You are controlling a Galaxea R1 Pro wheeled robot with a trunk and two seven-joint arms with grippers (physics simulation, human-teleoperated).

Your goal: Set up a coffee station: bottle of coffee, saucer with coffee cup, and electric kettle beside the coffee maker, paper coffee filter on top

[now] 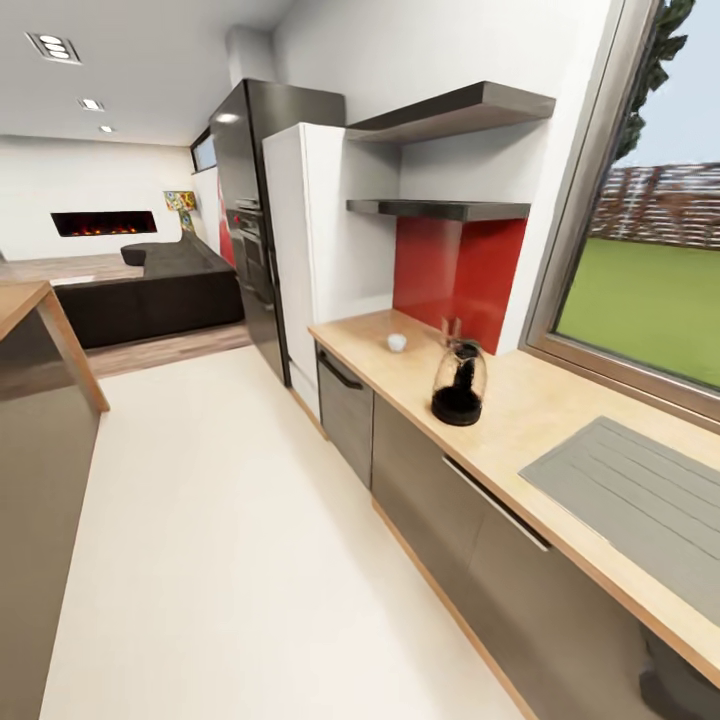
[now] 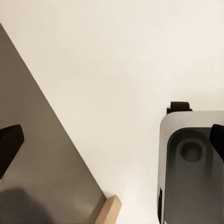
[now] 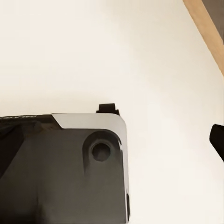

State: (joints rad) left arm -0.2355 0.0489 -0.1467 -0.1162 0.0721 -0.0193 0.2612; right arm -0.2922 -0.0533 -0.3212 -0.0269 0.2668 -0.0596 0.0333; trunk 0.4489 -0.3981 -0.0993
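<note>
**Kettle and cup on the long kitchen tabletop**

Along the left edge of the head view stands the orange-brown island bar (image 1: pixel 30 300), with pale floor (image 1: pixel 220 520) running past it toward a dark sofa (image 1: pixel 150 290). Farther right, the kitchen countertop (image 1: pixel 520 410), a pale wood tabletop over grey cabinets (image 1: pixel 430 500), carries the coffee cup (image 1: pixel 397 342), small and white, near its far end. Closer, well apart from the cup, sits the electric kettle (image 1: pixel 459 385), upright, before the red backsplash (image 1: pixel 455 265). A grey drainer panel (image 1: pixel 640 500) lies at the right.

Both wrist views look down at floor and the robot's base (image 3: pixel 65 168). Left end effector (image 2: pixel 112 140): dark fingertips (image 2: pixel 9 144) at opposite picture edges, spread wide. Right end effector: both fingertips visible, spread wide, the left one dim against the dark base.
</note>
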